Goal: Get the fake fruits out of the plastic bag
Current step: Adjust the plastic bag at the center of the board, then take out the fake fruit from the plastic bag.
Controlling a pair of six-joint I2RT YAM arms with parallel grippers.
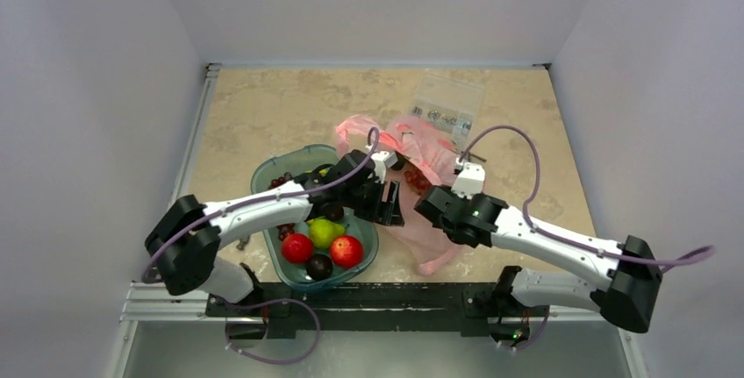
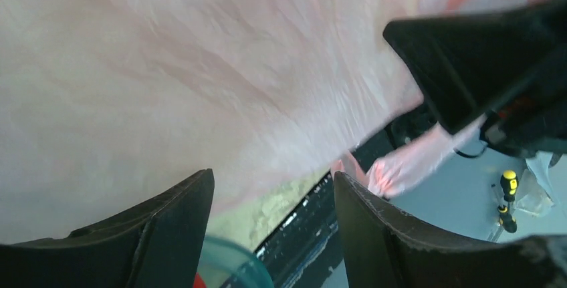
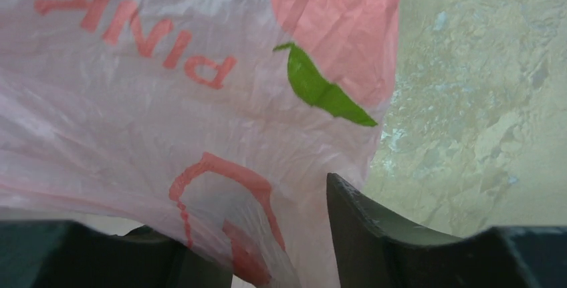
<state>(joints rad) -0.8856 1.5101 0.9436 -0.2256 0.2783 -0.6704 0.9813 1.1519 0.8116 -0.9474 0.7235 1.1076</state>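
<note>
The pink plastic bag (image 1: 419,152) lies crumpled on the table between my two grippers, with a tail reaching toward the near edge. A dark red lump (image 1: 416,178) shows through its film, probably one of the fake fruits. The others are hidden. My left gripper (image 1: 392,205) (image 2: 273,180) stands open beside the bag's left side with nothing between its fingers. My right gripper (image 1: 426,206) (image 3: 247,214) has its jaws apart. The bag (image 3: 200,101), printed PINK, drapes over its left finger and hangs loosely between the two.
A teal tray (image 1: 263,173) (image 2: 235,256) at the left holds red apples (image 1: 346,250), a green pear (image 1: 323,231), dark plums and grapes. A clear packet of metal parts (image 1: 447,103) lies at the back. The right arm's black body (image 2: 481,67) hangs close by in the left wrist view.
</note>
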